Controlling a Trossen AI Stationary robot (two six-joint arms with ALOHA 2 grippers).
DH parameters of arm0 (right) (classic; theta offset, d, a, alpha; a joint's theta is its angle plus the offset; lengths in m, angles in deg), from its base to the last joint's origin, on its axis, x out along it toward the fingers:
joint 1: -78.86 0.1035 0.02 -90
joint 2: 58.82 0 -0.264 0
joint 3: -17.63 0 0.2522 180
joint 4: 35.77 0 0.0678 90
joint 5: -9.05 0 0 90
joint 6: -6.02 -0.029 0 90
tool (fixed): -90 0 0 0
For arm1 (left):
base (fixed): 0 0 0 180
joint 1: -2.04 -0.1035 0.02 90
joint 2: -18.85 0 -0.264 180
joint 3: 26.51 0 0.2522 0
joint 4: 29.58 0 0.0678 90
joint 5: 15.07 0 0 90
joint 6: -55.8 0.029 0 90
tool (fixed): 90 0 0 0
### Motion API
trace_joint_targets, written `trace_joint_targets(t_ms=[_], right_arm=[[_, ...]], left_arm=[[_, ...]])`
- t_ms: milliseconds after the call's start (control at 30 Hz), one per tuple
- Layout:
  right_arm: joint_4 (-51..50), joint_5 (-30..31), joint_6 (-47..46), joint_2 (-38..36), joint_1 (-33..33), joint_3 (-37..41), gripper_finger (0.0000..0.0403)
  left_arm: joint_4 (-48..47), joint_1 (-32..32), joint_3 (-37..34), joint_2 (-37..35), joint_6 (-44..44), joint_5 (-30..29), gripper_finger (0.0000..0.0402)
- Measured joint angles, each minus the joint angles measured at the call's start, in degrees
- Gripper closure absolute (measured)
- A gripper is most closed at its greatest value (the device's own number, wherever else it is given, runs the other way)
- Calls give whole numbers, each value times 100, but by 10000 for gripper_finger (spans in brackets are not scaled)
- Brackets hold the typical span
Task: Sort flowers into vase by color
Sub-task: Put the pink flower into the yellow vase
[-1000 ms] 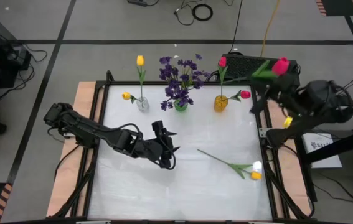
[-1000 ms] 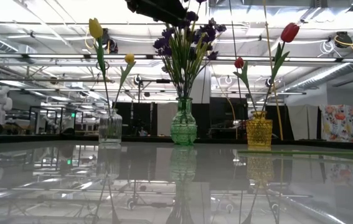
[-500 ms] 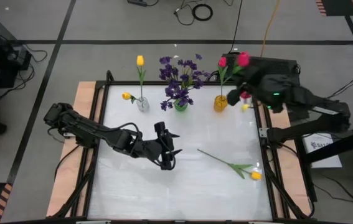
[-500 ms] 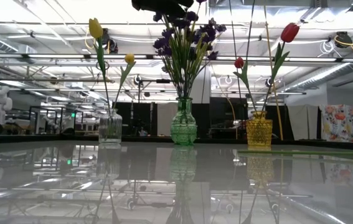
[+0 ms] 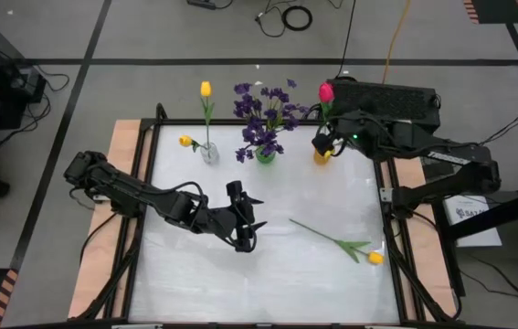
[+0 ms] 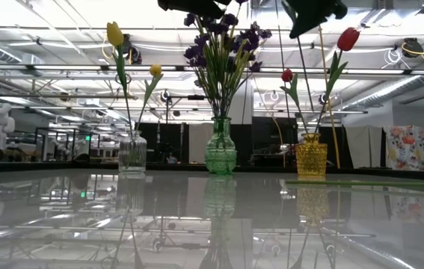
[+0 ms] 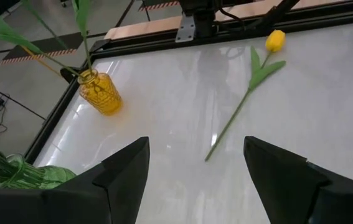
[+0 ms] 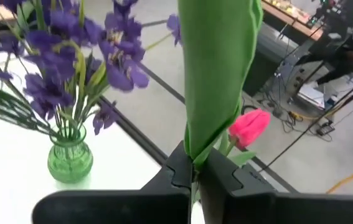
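Note:
My right gripper [image 5: 330, 139] hovers over the amber vase [image 5: 322, 153] at the table's far right and is shut on a green-leaved flower [image 8: 216, 68]. The amber vase [image 6: 311, 159] holds two pink-red tulips [image 6: 348, 39]. A clear vase [image 5: 208, 153] holds yellow tulips [image 5: 206, 89]. A green vase [image 5: 265, 155] holds purple blossoms [image 5: 268, 110]. One yellow tulip [image 5: 375, 258] lies flat on the table near the right edge. My left gripper [image 5: 245, 227] waits open above the table's middle. My right gripper pinches the flower between its two shut fingers at the base of a broad green leaf [image 8: 193, 163]. The leaf stands up past the fingers. In the low view a thin stem [image 6: 301, 75] hangs below the gripper toward the amber vase. Whether its end is inside, I cannot tell.
The three vases stand in a row along the far edge. A black box [image 5: 386, 96] sits beyond the far right corner. The lying tulip's stem [image 7: 229, 124] runs across the table's right half. The white tabletop [image 5: 195, 283] is bordered by a black frame.
My right gripper has carried the pink-red flower from beyond the table's right edge leftward to above the amber vase, and has come down into the low view. The left gripper has kept still.

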Motion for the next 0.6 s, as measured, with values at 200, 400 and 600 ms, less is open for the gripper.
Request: trace_joint_targets(t_ms=[200, 400, 600], right_arm=[[247, 28, -70, 79, -8, 323, 402], [689, 31, -210, 60, -9, 886, 402], [797, 35, -295, 55, -82, 1098, 402]], left_arm=[[-2, 0, 0, 0, 4, 0, 134], [-4, 2, 0, 0, 3, 2, 134], [-4, 2, 0, 0, 2, 2, 134]])
